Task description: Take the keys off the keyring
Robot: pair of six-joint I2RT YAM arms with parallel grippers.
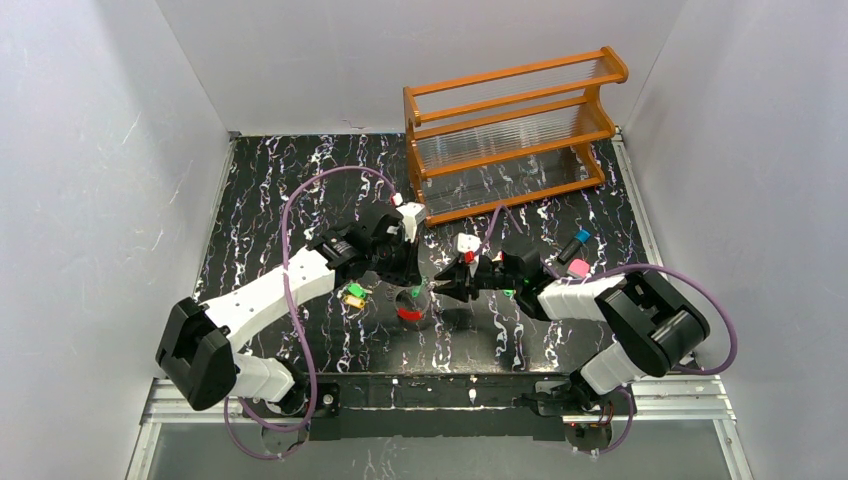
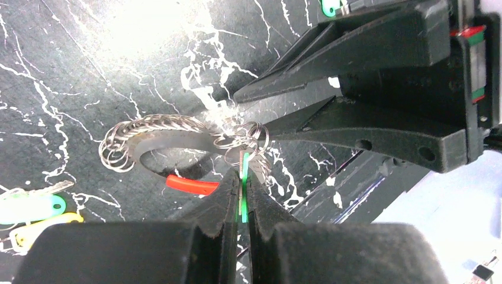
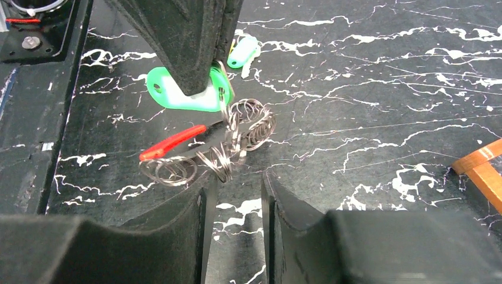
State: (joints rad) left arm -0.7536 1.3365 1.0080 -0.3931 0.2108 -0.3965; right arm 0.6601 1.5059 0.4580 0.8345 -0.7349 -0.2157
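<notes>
The keyring (image 2: pixel 155 128) is a silvery coil with a red segment (image 2: pixel 190 184), held tilted just above the table; it also shows in the top view (image 1: pixel 412 306) and the right wrist view (image 3: pixel 234 139). My left gripper (image 2: pixel 242 176) is shut on a green key (image 2: pixel 244 161) that hangs on the coil; its green head (image 3: pixel 180 90) shows under the left fingers (image 3: pixel 186 41). My right gripper (image 3: pixel 235 182) is open, its tips just short of the coil, touching nothing. In the top view the left gripper (image 1: pixel 408 272) and right gripper (image 1: pixel 443 284) meet over the ring.
Two loose keys, pale green (image 2: pixel 32 207) and yellow (image 2: pixel 38 228), lie on the table left of the ring (image 1: pixel 353 295). A black stick-like thing with a blue end and a pink (image 1: pixel 578 268) block lie to the right. The orange wooden rack (image 1: pixel 510 130) stands at the back right.
</notes>
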